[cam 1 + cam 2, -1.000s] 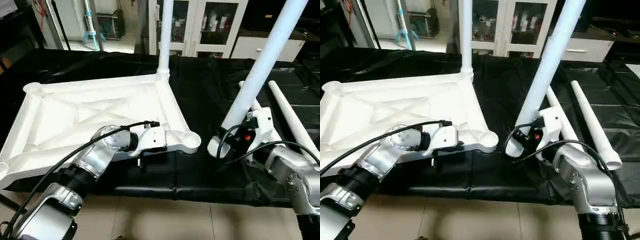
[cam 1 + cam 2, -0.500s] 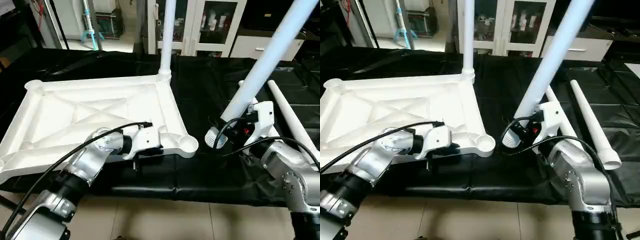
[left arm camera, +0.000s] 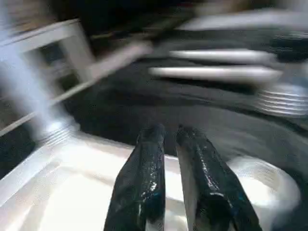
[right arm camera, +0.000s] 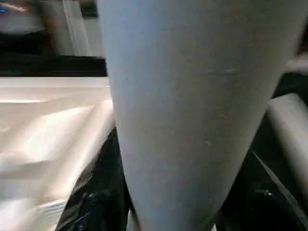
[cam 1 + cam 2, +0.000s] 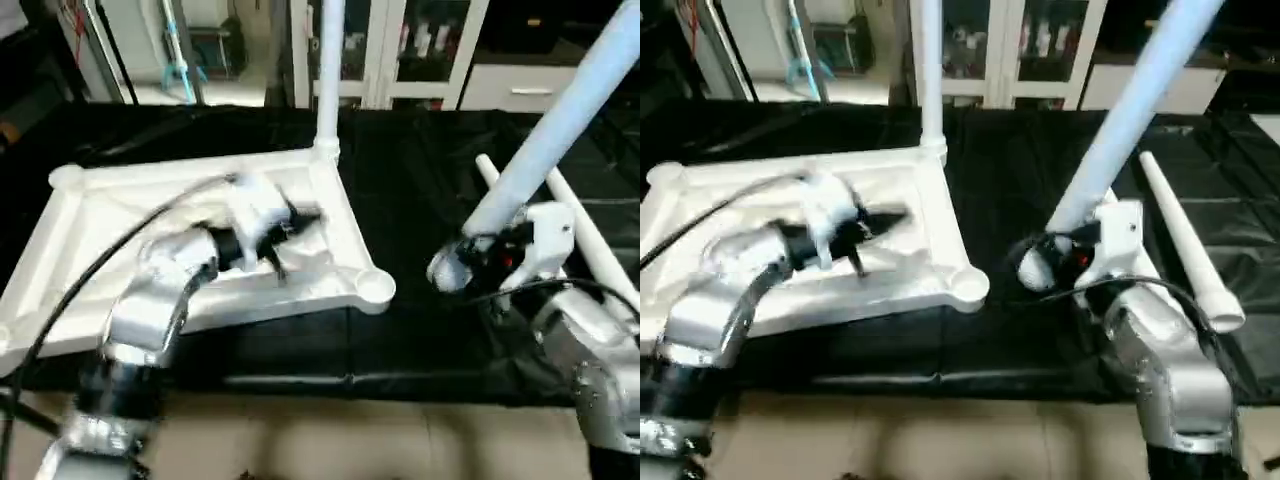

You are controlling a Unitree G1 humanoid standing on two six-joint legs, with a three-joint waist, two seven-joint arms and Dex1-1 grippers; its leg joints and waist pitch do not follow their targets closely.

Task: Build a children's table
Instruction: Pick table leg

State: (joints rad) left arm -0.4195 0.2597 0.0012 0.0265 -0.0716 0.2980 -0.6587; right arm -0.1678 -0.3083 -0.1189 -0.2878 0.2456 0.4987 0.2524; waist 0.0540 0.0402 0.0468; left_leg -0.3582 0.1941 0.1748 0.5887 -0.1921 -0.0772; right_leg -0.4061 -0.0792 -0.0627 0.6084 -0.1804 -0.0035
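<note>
Left gripper (image 5: 305,218) rose over tabletop (image 5: 100,210); four legs visible.

- My left forearm (image 5: 160,300) is silver metal in rounded segments, with a black band at the joint.
- A black cable (image 5: 60,300) loops along it to the white wrist housing (image 5: 255,212).
- My left gripper's fingers (image 3: 144,187) are glossy black.
- My right forearm (image 5: 1160,350) is silver too, with a white wrist block (image 5: 1123,235) showing a small red spot.

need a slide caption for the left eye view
Right hand holds a leg beside the upturned tabletop; left hand hovers over it.
</note>
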